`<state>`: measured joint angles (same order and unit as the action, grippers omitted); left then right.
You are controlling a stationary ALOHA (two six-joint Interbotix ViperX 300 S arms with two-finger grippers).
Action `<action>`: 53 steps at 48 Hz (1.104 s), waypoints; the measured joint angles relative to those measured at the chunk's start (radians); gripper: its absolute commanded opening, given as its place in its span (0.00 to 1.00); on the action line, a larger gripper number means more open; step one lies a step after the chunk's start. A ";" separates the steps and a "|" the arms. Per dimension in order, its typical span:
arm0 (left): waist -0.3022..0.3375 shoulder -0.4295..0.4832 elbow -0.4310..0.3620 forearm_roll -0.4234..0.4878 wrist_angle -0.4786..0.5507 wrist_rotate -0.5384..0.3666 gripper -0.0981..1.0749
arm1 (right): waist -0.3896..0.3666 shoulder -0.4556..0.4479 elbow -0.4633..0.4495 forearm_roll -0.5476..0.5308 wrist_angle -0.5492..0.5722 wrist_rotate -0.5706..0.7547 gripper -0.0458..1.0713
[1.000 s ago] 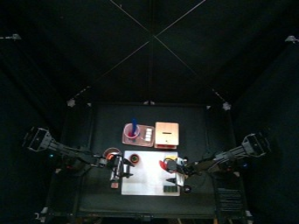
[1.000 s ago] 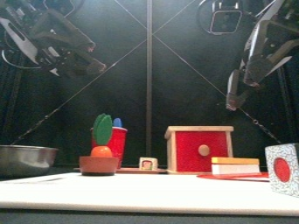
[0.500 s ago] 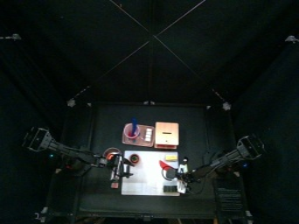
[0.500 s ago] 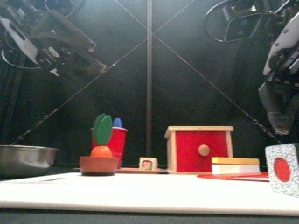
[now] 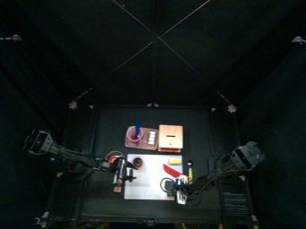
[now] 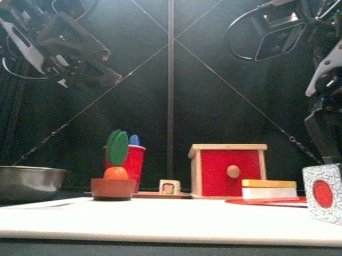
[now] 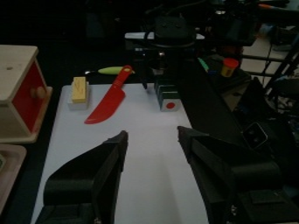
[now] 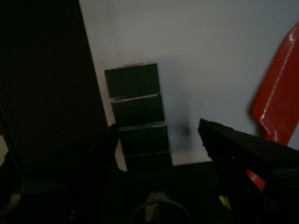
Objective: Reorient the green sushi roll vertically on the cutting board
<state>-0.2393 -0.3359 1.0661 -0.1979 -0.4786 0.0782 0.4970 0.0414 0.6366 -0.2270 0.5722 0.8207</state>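
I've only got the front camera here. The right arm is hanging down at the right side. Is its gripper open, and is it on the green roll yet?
Observer: The right gripper is wide open. The green roll lies flat on the white board just below its jaws, not gripped.
Operator: Anything close to the roll that could get in the way?
Observer: A red knife lies on the board beside the roll, with a strip of bare board between them.
Operator: And the left arm?
Observer: The left gripper is open and empty, above the opposite end of the board from the roll.
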 measured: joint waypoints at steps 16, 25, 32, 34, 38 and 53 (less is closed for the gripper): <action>-0.002 0.000 0.015 0.000 0.000 0.000 0.82 | 0.003 0.041 -0.015 0.021 0.000 0.008 0.94; 0.000 0.000 0.015 0.000 0.002 0.002 0.82 | 0.003 0.057 -0.018 0.028 0.000 0.008 0.86; 0.000 0.000 0.015 0.000 0.002 0.002 0.82 | 0.003 0.057 -0.028 0.038 0.000 0.005 0.73; 0.000 0.000 0.015 0.000 0.002 0.002 0.82 | 0.003 0.058 -0.029 0.040 0.000 0.000 0.69; 0.000 0.000 0.015 0.000 0.003 0.000 0.82 | 0.003 0.058 -0.032 0.038 0.000 0.000 0.63; 0.000 0.000 0.015 0.000 0.003 0.000 0.82 | -0.011 0.058 -0.075 0.057 0.003 0.015 0.63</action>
<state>-0.2393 -0.3359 1.0815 -0.1979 -0.4755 0.0782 0.4863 0.0997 0.5614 -0.1703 0.5752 0.8360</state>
